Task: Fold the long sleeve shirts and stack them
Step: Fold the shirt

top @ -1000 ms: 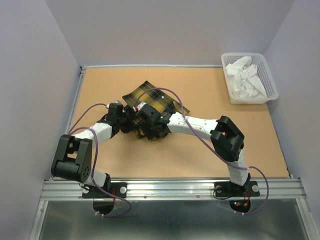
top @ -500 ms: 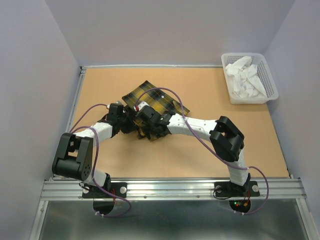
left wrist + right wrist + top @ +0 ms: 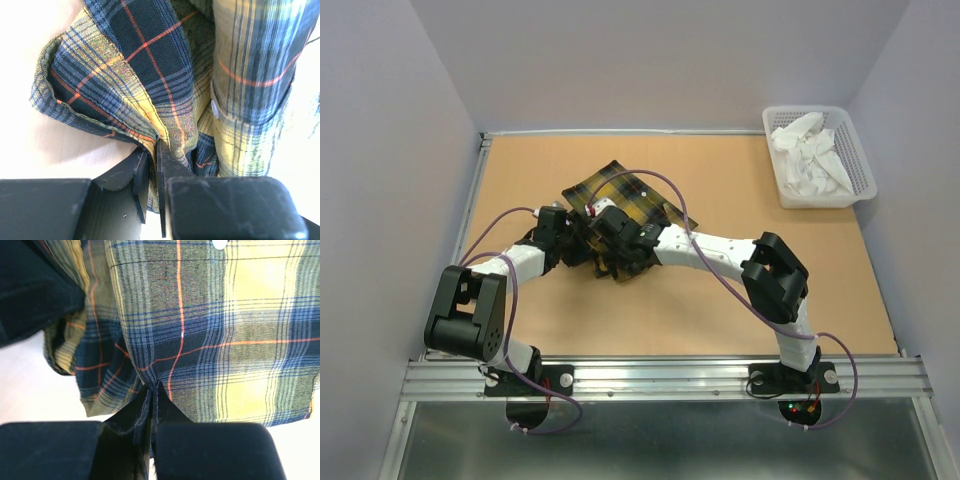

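Plaid shirt [image 3: 625, 192] bunched mid-table [image 3: 770, 290]; L gripper [image 3: 152, 150] & R gripper [image 3: 151, 389] each pinched tight on its cloth; fold step, prob. mid-way; next calls for lifting both edges evenly.

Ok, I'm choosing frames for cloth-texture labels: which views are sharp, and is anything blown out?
Left wrist: plaid shirt weave crisp, table blown out pale, left gripper very dark. Right wrist: weave equally sharp, table washed white, a black shape top left is soft-edged. Top external: even light, no glare, but the shirt is small and partly behind the arms.
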Robot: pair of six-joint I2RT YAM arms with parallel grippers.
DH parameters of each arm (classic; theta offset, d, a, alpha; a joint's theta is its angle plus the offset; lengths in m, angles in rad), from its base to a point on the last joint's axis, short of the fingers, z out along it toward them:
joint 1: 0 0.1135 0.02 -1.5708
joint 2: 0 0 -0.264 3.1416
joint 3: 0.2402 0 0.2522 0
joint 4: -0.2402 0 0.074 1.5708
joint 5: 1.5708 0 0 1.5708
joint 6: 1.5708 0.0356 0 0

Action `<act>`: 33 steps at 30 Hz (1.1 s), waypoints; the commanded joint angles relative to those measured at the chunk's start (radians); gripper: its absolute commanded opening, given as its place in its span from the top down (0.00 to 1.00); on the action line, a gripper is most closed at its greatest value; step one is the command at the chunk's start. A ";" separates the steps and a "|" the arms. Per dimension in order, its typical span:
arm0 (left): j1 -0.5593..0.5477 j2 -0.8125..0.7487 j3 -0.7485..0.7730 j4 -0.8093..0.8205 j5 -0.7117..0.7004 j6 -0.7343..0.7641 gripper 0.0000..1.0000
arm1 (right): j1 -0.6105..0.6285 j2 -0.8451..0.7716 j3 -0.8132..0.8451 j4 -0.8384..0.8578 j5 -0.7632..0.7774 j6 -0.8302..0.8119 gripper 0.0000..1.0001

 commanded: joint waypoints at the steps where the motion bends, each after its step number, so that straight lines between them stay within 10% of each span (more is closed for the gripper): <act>1: -0.010 0.000 -0.003 0.026 0.004 -0.007 0.79 | 0.002 -0.045 0.100 0.039 0.006 0.043 0.99; 19: -0.015 -0.017 -0.022 0.060 -0.002 -0.027 0.80 | 0.002 0.049 0.135 0.025 -0.112 0.227 0.98; 24: -0.015 -0.037 -0.032 0.057 -0.011 -0.036 0.77 | 0.001 0.052 0.151 0.024 -0.082 0.230 0.73; 33: 0.016 -0.161 -0.032 -0.059 -0.069 -0.013 0.32 | -0.029 -0.058 0.169 0.024 -0.066 0.192 0.40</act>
